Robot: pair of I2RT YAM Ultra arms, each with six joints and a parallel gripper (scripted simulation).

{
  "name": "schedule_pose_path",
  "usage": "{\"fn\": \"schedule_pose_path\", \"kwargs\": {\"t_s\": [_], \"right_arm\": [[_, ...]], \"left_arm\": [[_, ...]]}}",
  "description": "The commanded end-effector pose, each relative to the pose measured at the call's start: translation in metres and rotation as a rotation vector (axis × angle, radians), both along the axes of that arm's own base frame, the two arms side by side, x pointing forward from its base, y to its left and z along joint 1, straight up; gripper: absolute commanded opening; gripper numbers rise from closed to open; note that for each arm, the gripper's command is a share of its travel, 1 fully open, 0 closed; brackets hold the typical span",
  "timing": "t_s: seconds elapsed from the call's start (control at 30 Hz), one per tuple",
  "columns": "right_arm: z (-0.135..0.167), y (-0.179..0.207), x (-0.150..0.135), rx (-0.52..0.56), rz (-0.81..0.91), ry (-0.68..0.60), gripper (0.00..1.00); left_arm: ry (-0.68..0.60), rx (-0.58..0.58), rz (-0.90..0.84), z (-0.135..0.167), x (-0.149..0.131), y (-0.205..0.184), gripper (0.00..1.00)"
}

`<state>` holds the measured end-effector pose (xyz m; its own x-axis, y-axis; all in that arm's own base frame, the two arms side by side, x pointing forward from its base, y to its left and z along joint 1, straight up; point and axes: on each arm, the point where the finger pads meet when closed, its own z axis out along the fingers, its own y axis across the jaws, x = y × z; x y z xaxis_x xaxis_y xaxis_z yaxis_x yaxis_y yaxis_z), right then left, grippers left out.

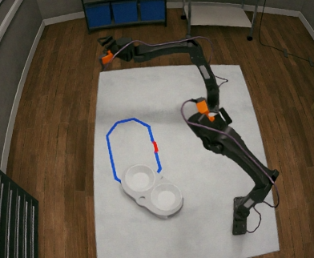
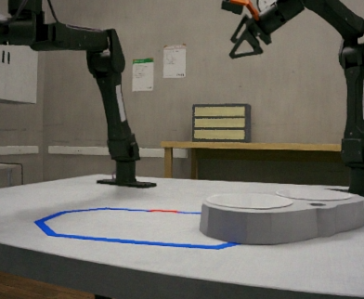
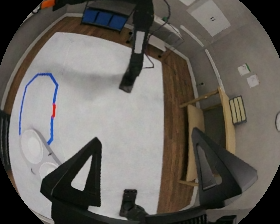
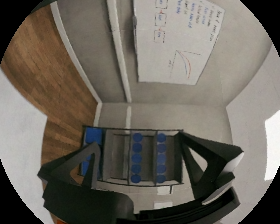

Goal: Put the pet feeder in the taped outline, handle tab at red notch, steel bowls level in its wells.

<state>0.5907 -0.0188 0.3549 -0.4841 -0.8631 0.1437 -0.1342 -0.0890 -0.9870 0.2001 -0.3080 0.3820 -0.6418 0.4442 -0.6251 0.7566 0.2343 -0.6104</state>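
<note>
The grey pet feeder (image 1: 151, 190) lies on the white table top, its one end over the lower end of the blue taped outline (image 1: 134, 148). Two bowls (image 1: 138, 177) (image 1: 167, 197) sit in its wells and look level in the exterior view (image 2: 249, 201). The red notch (image 1: 155, 147) is on the outline's right long side. My left gripper (image 2: 245, 46) is open and empty, high above the table, far from the feeder (image 3: 38, 152). My right gripper (image 1: 106, 42) is open and empty, held out past the table's far edge. I cannot make out the handle tab.
A shelf of blue bins (image 1: 123, 12) stands beyond the table, in front of the right gripper (image 4: 140, 156). A wooden bench (image 2: 262, 149) runs along the wall. A dark rack (image 1: 10, 216) stands at the lower left. Both arm bases stand on the table's right side.
</note>
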Motion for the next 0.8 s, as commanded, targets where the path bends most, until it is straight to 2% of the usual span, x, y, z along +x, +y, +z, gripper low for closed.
{"fn": "schedule_pose_path", "kwargs": {"t_s": [0.0, 0.53, 0.57, 0.6, 0.77], "right_arm": [[0.008, 0.0, -0.002, 0.003, 0.0, -0.018, 1.0], [0.008, 0.0, -0.002, 0.003, 0.0, -0.018, 1.0], [0.022, -0.001, -0.005, 0.013, -0.001, -0.05, 1.0], [0.022, -0.001, -0.005, 0.013, -0.001, -0.05, 1.0], [0.022, -0.001, -0.005, 0.013, -0.001, -0.05, 1.0]], "left_arm": [[-0.01, -0.008, -0.001, 0.003, -0.001, 0.0, 1.0], [-0.01, -0.008, -0.001, 0.003, -0.001, 0.0, 1.0], [-0.016, -0.02, -0.011, 0.008, -0.004, 0.001, 1.0], [-0.016, -0.02, -0.011, 0.008, -0.004, 0.001, 0.3], [-0.016, -0.02, -0.011, 0.008, -0.004, 0.001, 0.3]]}}
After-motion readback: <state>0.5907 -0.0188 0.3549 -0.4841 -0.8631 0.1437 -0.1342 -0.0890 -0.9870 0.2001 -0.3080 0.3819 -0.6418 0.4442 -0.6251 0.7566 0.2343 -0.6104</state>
